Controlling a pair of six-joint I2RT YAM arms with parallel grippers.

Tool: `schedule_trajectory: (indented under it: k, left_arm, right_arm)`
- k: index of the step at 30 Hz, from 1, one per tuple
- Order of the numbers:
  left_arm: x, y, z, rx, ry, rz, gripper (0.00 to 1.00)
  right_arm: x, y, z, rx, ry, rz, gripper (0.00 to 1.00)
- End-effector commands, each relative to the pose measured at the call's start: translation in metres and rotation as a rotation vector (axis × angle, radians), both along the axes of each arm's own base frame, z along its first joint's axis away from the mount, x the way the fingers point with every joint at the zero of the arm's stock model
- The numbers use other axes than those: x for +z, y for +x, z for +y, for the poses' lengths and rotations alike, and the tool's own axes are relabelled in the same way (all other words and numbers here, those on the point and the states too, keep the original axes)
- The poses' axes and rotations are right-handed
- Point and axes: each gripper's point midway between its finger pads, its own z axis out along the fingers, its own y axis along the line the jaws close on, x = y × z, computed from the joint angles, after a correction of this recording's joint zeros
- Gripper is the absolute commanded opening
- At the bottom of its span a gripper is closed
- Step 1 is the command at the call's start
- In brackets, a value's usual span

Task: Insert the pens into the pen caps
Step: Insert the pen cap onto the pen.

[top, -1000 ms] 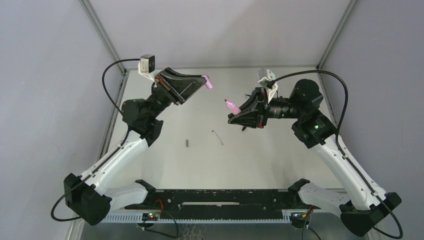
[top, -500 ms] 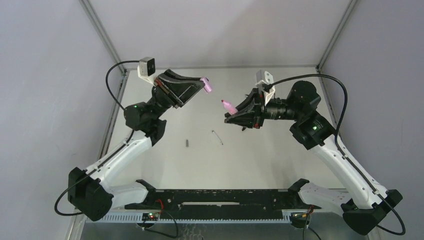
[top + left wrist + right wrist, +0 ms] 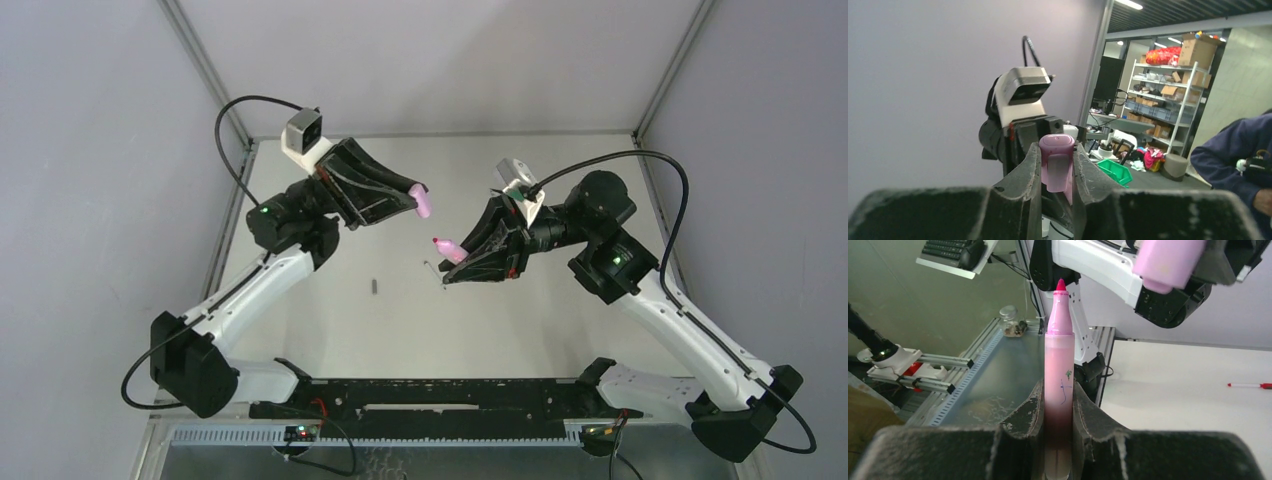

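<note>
My left gripper (image 3: 410, 201) is shut on a short pink cap (image 3: 424, 202) and holds it above the table. In the left wrist view the cap (image 3: 1057, 162) sits upright between the fingers (image 3: 1031, 172). My right gripper (image 3: 458, 264) is shut on a thick pink marker (image 3: 450, 249), whose bare tip points up and left toward the cap. In the right wrist view the marker (image 3: 1059, 365) stands between the jaws. Its tip is below and slightly right of the cap (image 3: 1168, 260), with a gap between them.
A small grey cap (image 3: 374, 286) lies on the white table (image 3: 560, 330) left of centre. A thin grey pen (image 3: 430, 266) lies partly under my right gripper. A thin red pen (image 3: 1248, 385) lies on the table in the right wrist view.
Both grippers have moved toward my base. The left gripper brought the cap nearer. The right gripper carried the marker left and nearer, so the gap has shrunk.
</note>
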Motion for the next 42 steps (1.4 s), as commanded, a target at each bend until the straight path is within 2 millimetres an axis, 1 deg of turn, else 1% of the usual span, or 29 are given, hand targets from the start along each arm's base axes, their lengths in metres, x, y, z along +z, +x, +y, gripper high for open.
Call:
schedule_trajectory:
  k: [1, 4, 6, 8, 10, 12, 14, 16, 17, 19, 20, 21, 22, 23, 24, 25, 27, 30, 32, 34, 36, 42]
  left_arm:
    - [0.025, -0.032, 0.015, -0.028, -0.039, -0.160, 0.00]
    - [0.028, -0.034, 0.017, -0.025, -0.055, -0.151, 0.00]
    - [0.030, -0.034, 0.019, -0.019, -0.073, -0.135, 0.00]
    - [0.032, -0.030, 0.020, -0.005, -0.097, -0.108, 0.00]
    - [0.034, -0.023, 0.022, 0.028, -0.132, -0.073, 0.00]
    - [0.034, -0.004, 0.022, 0.086, -0.147, 0.025, 0.00]
    - [0.028, 0.026, 0.018, 0.171, -0.110, 0.186, 0.00]
    - [0.017, 0.054, 0.016, 0.293, -0.039, 0.339, 0.00]
    - [0.013, 0.068, 0.018, 0.380, -0.016, 0.395, 0.00]
    - [-0.004, 0.090, 0.028, 0.554, 0.059, 0.514, 0.00]
    - [-0.011, 0.100, 0.037, 0.642, 0.083, 0.572, 0.00]
    - [-0.025, 0.108, 0.046, 0.721, 0.134, 0.654, 0.00]
    - [-0.026, 0.111, 0.052, 0.764, 0.136, 0.677, 0.00]
    - [-0.032, 0.112, 0.057, 0.799, 0.160, 0.712, 0.00]
    - [-0.037, 0.113, 0.059, 0.818, 0.187, 0.742, 0.00]
    - [-0.036, 0.112, 0.062, 0.830, 0.199, 0.761, 0.00]
    - [-0.042, 0.113, 0.064, 0.861, 0.242, 0.822, 0.00]
    - [-0.045, 0.112, 0.064, 0.886, 0.267, 0.851, 0.00]
    - [-0.045, 0.111, 0.066, 0.900, 0.259, 0.858, 0.00]
    - [-0.047, 0.107, 0.063, 0.891, 0.269, 0.858, 0.00]
    - [-0.048, 0.109, 0.063, 0.909, 0.263, 0.865, 0.00]
    - [-0.047, 0.107, 0.055, 0.895, 0.280, 0.857, 0.00]
  right_arm:
    - [0.012, -0.009, -0.001, 0.036, 0.038, 0.015, 0.00]
    - [0.013, -0.001, 0.001, -0.010, 0.044, 0.022, 0.00]
    - [0.012, 0.014, 0.004, -0.094, 0.047, 0.029, 0.00]
    - [0.009, 0.026, 0.004, -0.157, 0.044, 0.024, 0.00]
    - [0.007, 0.030, 0.002, -0.184, 0.041, -0.004, 0.00]
    - [0.003, 0.032, 0.001, -0.196, 0.027, -0.044, 0.00]
    - [-0.008, 0.037, -0.003, -0.229, -0.015, -0.075, 0.00]
    - [-0.016, 0.051, -0.008, -0.323, -0.050, -0.147, 0.00]
    - [-0.018, 0.061, -0.012, -0.384, -0.065, -0.174, 0.00]
    - [-0.024, 0.080, -0.020, -0.499, -0.099, -0.227, 0.00]
    - [-0.027, 0.089, -0.024, -0.549, -0.115, -0.240, 0.00]
    - [-0.029, 0.096, -0.026, -0.584, -0.125, -0.243, 0.00]
    - [-0.029, 0.101, -0.027, -0.610, -0.125, -0.241, 0.00]
    - [-0.030, 0.104, -0.027, -0.625, -0.122, -0.232, 0.00]
    - [-0.029, 0.106, -0.026, -0.628, -0.114, -0.217, 0.00]
    - [-0.029, 0.106, -0.023, -0.621, -0.106, -0.201, 0.00]
    - [-0.029, 0.106, -0.017, -0.605, -0.092, -0.152, 0.00]
    - [-0.032, 0.108, -0.007, -0.591, -0.087, -0.060, 0.00]
    - [-0.034, 0.110, -0.001, -0.589, -0.091, -0.022, 0.00]
    - [-0.036, 0.108, 0.005, -0.577, -0.093, 0.001, 0.00]
    - [-0.041, 0.107, 0.012, -0.569, -0.103, 0.026, 0.00]
    - [-0.056, 0.113, 0.028, -0.565, -0.140, 0.120, 0.00]
